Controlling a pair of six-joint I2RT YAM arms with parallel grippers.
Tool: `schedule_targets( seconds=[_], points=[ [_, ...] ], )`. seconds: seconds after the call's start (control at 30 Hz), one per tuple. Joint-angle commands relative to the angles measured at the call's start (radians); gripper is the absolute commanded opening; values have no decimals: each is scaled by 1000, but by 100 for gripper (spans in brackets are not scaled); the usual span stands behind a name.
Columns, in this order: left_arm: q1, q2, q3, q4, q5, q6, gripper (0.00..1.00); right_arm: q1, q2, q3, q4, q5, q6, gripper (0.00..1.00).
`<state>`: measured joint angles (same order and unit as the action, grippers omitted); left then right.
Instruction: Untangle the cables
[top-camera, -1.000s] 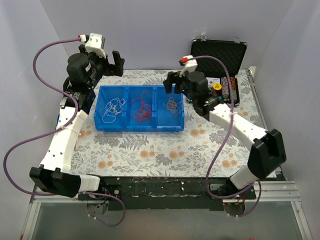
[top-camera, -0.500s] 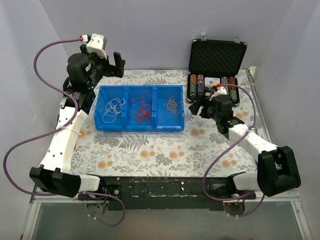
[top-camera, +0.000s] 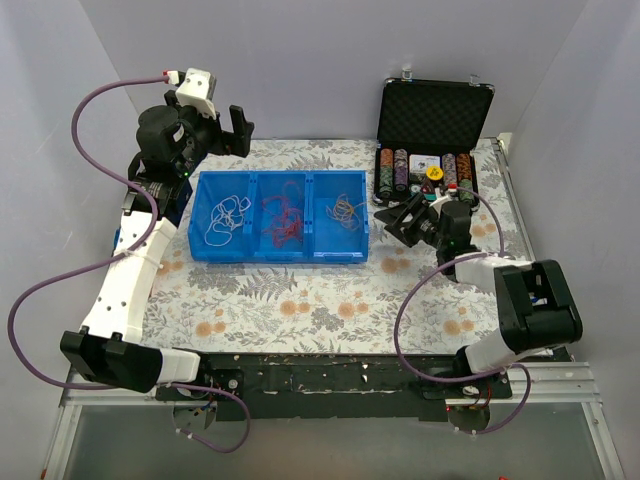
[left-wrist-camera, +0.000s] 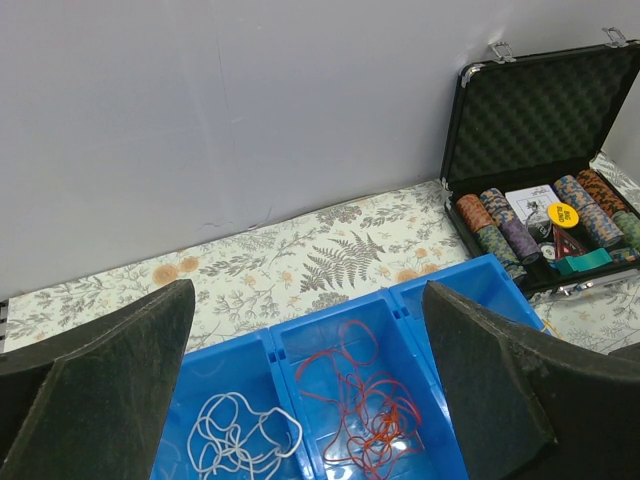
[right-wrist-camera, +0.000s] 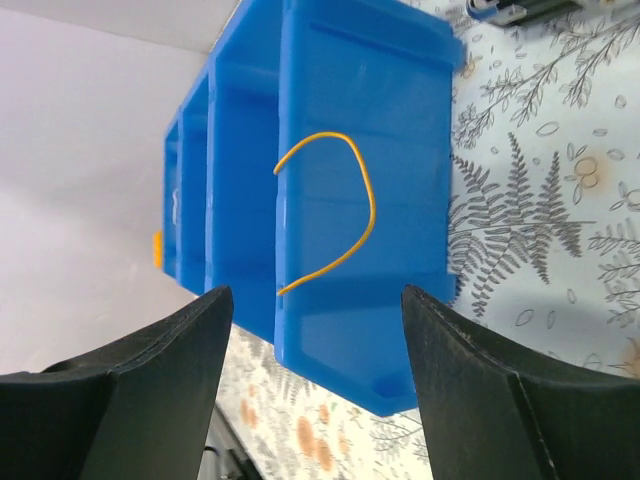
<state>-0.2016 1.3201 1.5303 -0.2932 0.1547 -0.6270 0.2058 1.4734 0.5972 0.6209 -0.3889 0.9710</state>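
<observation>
Mid-table, blue bin (top-camera: 280, 176) holds task items sorted by colour: white cables (top-camera: 227, 217) in left compartment, red cables (top-camera: 282, 220) in middle, orange-yellow cables (top-camera: 347, 212) in right. Judged: separation largely done. One orange-yellow strand (right-wrist-camera: 352, 190) loops over bin's right outer wall, probably a stray end.

Far-left behind bin, left gripper (top-camera: 238, 132) raised, fingers wide apart, empty; likely parked for overview.

Right of bin, near open case (top-camera: 435, 110), right gripper (top-camera: 405, 218) low, fingers spread, empty, facing that strand

White cables (top-camera: 226, 217), red cables (top-camera: 281, 220) and orange-yellow cables (top-camera: 347, 211) fill a blue tray (top-camera: 280, 253). The pale tablecloth (top-camera: 300, 300) shows grey ferns and orange flowers. The case (top-camera: 436, 108) is black.
</observation>
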Motion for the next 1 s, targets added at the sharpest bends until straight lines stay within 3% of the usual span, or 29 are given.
schedule_targets(
  seconds=[0.0,0.13,0.3,0.6,0.87,0.97],
  points=[
    [4,-12,19,-11,5,3,98,-8,73,-14,273,-105,239,75],
    [4,-13,18,-9,6,1,98,-8,102,-5,324,-91,282,74],
    [4,-13,11,-3,0,-8,98,-8,152,9,382,-81,347,63],
    [4,-18,22,0,-9,-5,98,-8,179,15,356,-62,350,57],
    [4,-25,14,5,-15,-10,98,-6,199,49,313,-51,322,40],
    [4,-28,11,5,-18,-13,98,-3,203,75,293,-51,292,29]
  ],
)
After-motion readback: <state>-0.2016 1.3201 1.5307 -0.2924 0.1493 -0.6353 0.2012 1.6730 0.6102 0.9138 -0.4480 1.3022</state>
